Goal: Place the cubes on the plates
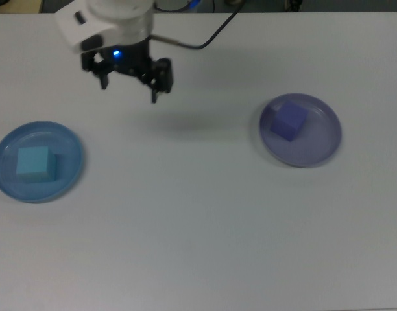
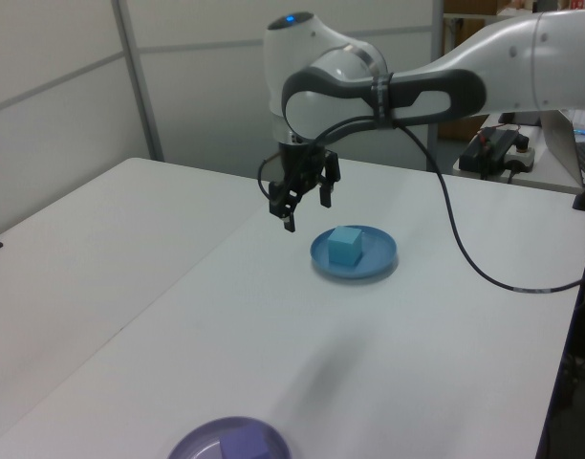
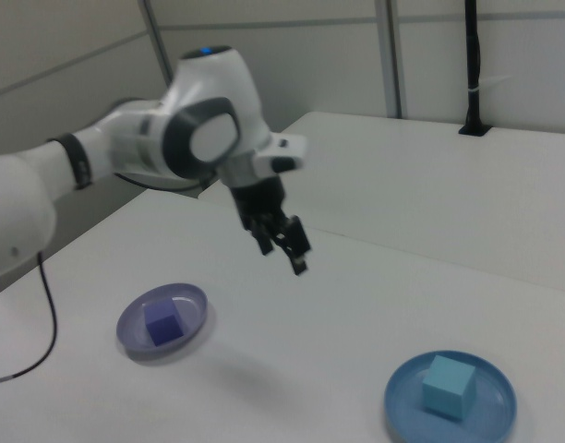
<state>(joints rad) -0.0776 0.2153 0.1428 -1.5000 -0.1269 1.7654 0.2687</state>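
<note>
White table [image 1: 198,227] beneath my arm, bearing two plates well apart: blue plate [image 1: 69,170] at the top view's left, lavender plate [image 1: 322,146] at right.
</note>
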